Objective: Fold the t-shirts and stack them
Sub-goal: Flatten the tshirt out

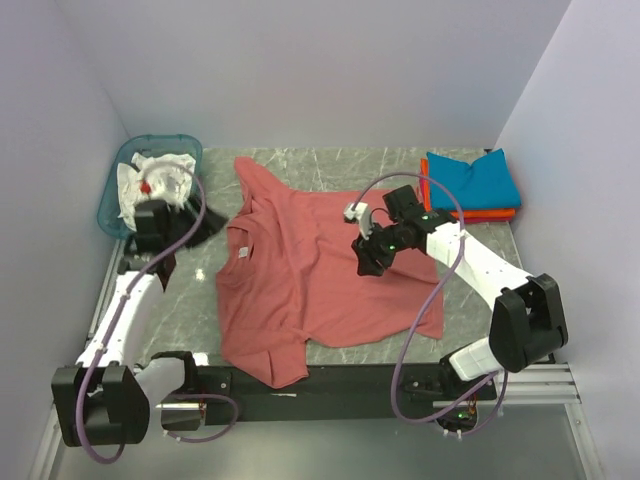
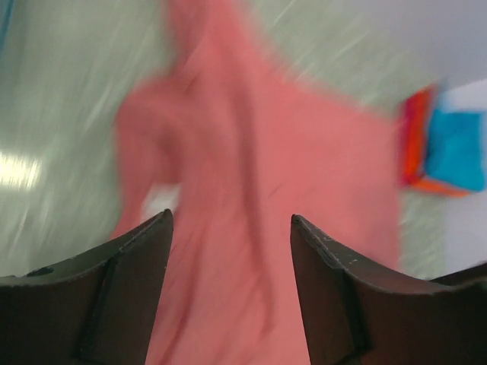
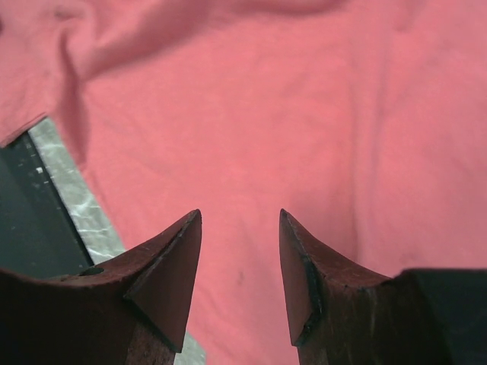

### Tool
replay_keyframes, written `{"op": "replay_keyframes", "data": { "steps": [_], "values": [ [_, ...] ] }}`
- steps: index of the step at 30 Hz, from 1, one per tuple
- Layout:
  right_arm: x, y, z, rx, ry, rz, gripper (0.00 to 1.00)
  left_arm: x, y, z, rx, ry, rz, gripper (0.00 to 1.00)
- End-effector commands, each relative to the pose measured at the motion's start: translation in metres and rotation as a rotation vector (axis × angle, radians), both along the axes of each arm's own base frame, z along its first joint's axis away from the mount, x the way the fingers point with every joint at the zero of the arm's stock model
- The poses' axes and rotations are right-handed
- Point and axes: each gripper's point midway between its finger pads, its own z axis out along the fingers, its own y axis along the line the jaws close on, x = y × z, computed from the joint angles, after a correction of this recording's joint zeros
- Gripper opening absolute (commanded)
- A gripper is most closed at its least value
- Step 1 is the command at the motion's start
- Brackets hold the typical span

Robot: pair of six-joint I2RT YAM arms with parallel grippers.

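Note:
The large dusty-red t-shirt [image 1: 310, 270] lies spread and rumpled over the middle of the table, its white neck label [image 1: 240, 252] toward the left. A teal-blue folded t-shirt [image 1: 472, 180] rests on an orange one [image 1: 470, 214] at the back right. My left gripper [image 1: 213, 222] hangs beside the red shirt's left sleeve. In its blurred wrist view the left gripper [image 2: 232, 220] is open, with red cloth [image 2: 304, 167], grey table top and the folded shirts beyond it. My right gripper [image 1: 363, 260] is over the shirt's middle. The right gripper [image 3: 240, 217] is open above flat red cloth [image 3: 251, 114], nothing between its fingers.
A translucent teal basket [image 1: 108, 200] with white crumpled cloth [image 1: 150, 175] in it stands at the back left, just behind my left wrist. Walls close in the table on three sides. A black rail [image 1: 330, 378] runs along the near edge under the shirt's hem.

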Motion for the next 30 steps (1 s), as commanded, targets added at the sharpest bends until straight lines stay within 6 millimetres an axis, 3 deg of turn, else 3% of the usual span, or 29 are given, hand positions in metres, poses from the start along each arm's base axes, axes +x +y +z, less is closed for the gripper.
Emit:
{"op": "replay_keyframes", "data": {
  "steps": [1, 4, 7, 8, 10, 11, 14, 20, 25, 30],
  "values": [
    [0.009, -0.01, 0.017, 0.032, -0.051, -0.042, 0.52, -0.044, 0.009, -0.084, 0.029, 0.259, 0.048, 0.68],
    [0.012, -0.014, 0.017, 0.032, -0.046, -0.059, 0.52, -0.045, 0.01, -0.091, 0.053, 0.303, 0.082, 0.66],
    [0.012, -0.017, 0.015, 0.028, -0.041, -0.064, 0.52, -0.033, 0.013, -0.098, 0.065, 0.343, 0.093, 0.63],
    [0.012, -0.019, 0.015, 0.029, -0.04, -0.072, 0.52, -0.031, 0.006, -0.112, 0.085, 0.392, 0.07, 0.63],
    [0.012, -0.021, 0.017, 0.042, -0.039, -0.075, 0.52, -0.025, 0.001, -0.119, 0.093, 0.425, 0.03, 0.62],
    [0.013, -0.023, 0.018, 0.043, -0.043, -0.081, 0.52, -0.026, 0.0, -0.137, 0.099, 0.496, 0.013, 0.59],
    [0.014, -0.026, 0.02, 0.051, -0.043, -0.083, 0.53, -0.018, -0.002, -0.149, 0.125, 0.556, -0.016, 0.54],
    [0.011, -0.03, 0.024, 0.064, -0.043, -0.081, 0.53, -0.002, 0.005, -0.157, 0.251, 0.601, 0.009, 0.54],
    [0.011, -0.037, 0.028, 0.082, -0.044, -0.094, 0.53, -0.002, -0.003, -0.182, 0.314, 0.702, -0.038, 0.53],
    [0.012, -0.045, 0.038, 0.117, -0.059, -0.111, 0.53, 0.003, -0.003, -0.192, 0.363, 0.74, -0.041, 0.5]
  ]
}}
